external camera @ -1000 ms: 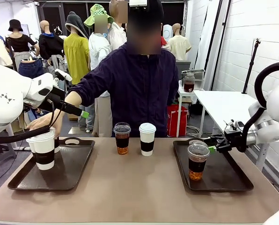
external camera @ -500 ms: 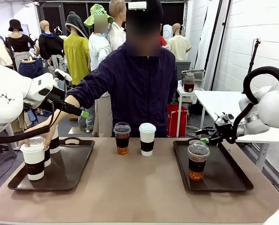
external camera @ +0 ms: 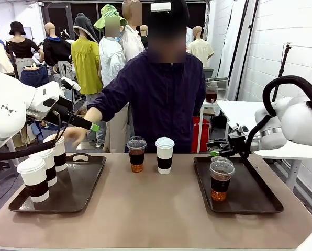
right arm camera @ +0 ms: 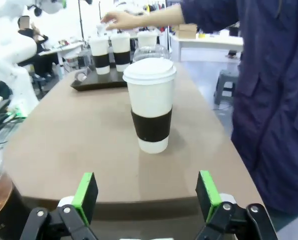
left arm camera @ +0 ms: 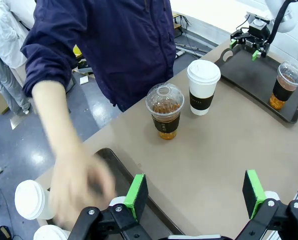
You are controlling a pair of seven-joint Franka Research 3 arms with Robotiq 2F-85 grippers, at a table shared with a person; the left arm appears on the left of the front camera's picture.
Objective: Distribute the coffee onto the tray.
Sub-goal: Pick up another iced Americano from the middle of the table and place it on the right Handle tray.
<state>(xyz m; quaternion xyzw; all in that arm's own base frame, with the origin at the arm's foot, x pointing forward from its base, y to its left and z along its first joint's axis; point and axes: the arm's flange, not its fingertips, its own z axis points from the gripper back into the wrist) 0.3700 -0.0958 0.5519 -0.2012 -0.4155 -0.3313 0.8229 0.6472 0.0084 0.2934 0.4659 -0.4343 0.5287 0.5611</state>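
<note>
The right end effector [external camera: 217,153] was released: its green pads [right arm camera: 86,191] stood wide apart and nothing was between them. It hung low over the far corner of the right tray [external camera: 253,197], on the side toward the middle of the counter [external camera: 145,209]. Near it, on this tray, stood the right clear cup [external camera: 221,179], upright, with dark coffee and a dome lid. The fingers pointed along the counter to the middle white cup [external camera: 165,155], which stood upright on the bare counter with its white lid and dark sleeve. The middle clear cup [external camera: 136,154] stood just beside that one without touching it, also on the bare counter between the two trays.

The left end effector [left arm camera: 195,191] was released too, its pads wide apart and empty. It hung in the air above the far side of the left tray [external camera: 72,193]. Three white cups [external camera: 47,166] stood upright on the left part of this tray, in a row from near to far, close to each other. The person's hand [external camera: 75,135] was in the air next to the lid of the farthest one, just below the left end effector. Whether it touched that cup, I cannot tell.
</note>
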